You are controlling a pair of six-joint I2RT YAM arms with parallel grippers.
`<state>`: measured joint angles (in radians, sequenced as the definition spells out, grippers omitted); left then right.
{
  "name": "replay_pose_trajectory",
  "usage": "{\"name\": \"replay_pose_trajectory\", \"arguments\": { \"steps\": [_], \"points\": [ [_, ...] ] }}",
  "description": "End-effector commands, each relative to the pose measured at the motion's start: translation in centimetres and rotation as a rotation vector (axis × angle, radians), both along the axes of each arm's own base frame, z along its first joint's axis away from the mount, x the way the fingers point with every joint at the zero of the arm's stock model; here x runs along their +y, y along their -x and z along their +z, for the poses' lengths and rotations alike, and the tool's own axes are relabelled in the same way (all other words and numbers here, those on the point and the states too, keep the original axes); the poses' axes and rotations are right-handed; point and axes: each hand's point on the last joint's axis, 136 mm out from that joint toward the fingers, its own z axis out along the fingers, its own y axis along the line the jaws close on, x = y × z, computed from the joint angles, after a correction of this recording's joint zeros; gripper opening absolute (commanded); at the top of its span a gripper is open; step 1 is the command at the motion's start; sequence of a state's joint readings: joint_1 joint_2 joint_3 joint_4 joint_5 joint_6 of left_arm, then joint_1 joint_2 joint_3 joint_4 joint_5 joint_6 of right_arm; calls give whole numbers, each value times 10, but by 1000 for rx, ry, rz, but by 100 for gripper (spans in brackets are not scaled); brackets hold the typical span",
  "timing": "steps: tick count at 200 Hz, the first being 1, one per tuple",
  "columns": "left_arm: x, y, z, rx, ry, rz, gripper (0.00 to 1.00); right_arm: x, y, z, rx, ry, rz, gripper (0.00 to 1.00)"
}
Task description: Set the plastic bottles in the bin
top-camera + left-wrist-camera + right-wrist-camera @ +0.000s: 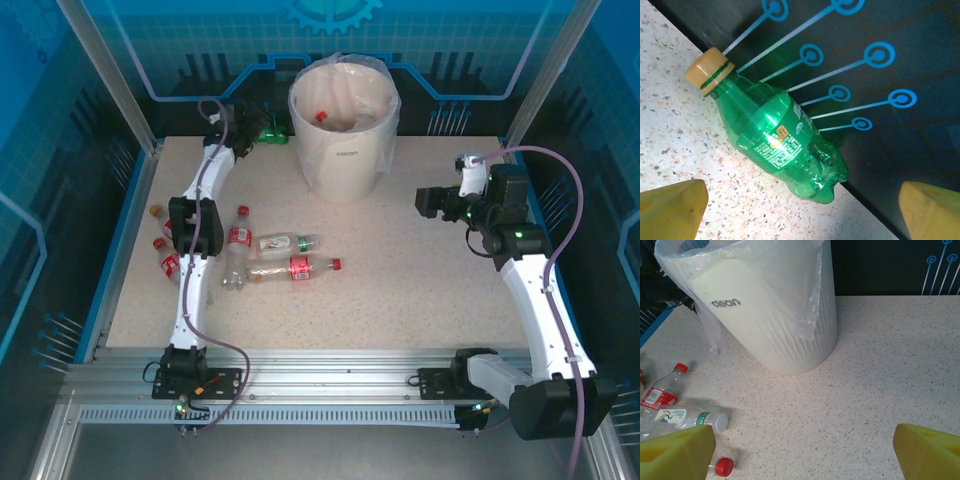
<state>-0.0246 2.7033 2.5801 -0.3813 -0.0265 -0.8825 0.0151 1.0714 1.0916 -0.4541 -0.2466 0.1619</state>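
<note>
A green bottle (780,135) with a tan cap lies on its side against the dark back wall, left of the bin (343,150). My left gripper (800,217) is open, its yellow fingertips (670,210) just short of the bottle's base and nothing between them. In the top view the left gripper (250,132) sits beside the green bottle (273,133). Several clear plastic bottles (295,268) lie at centre left. My right gripper (428,200) is open and holds nothing. It hovers right of the off-white bin (775,320). A red-capped bottle (322,117) lies inside the bin.
Two more red-labelled bottles (168,260) lie by the left arm near the table's left edge. In the right wrist view a white-capped bottle (690,417) and a red cap (724,466) lie at lower left. The clear bag (805,295) hangs over the bin's rim.
</note>
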Motion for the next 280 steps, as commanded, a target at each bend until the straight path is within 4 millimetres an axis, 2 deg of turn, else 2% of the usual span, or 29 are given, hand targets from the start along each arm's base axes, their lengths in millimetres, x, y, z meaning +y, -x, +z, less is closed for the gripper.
{"name": "replay_pose_trajectory", "arguments": {
  "steps": [1,23,41,68,97,106,129,139,166,197,227,280],
  "points": [
    [5,3,-20,48,-71,11,99,-4,0,6,-31,-25,-12,92],
    [7,-5,-13,-3,-107,5,99,-7,0,3,-27,-26,-19,92],
    [6,-12,3,-63,-135,-15,96,-9,0,-2,-15,-26,-26,92],
    [3,-5,30,-95,-224,-39,91,-14,1,-9,3,-26,-45,92],
    [4,-1,61,-196,-328,-37,70,-18,0,-12,11,-31,-60,92],
    [1,-6,65,-216,-341,-54,60,-18,-1,-13,14,-35,-59,92],
    [-9,-19,56,-225,-332,-105,43,-17,-6,-18,28,-43,-58,92],
    [-12,-24,51,-237,-326,-117,41,-18,-7,-20,35,-42,-61,92],
    [-13,-35,47,-298,-322,-112,27,-21,-7,-27,57,-34,-73,92],
    [-19,-44,43,-345,-280,-140,22,-21,-3,-25,74,-37,-81,91],
    [-14,-46,34,-340,-251,-123,25,-22,3,-17,56,-43,-97,91],
    [-3,-49,1,-295,-141,-61,26,-25,7,-16,68,-36,-111,90]
  ]
}}
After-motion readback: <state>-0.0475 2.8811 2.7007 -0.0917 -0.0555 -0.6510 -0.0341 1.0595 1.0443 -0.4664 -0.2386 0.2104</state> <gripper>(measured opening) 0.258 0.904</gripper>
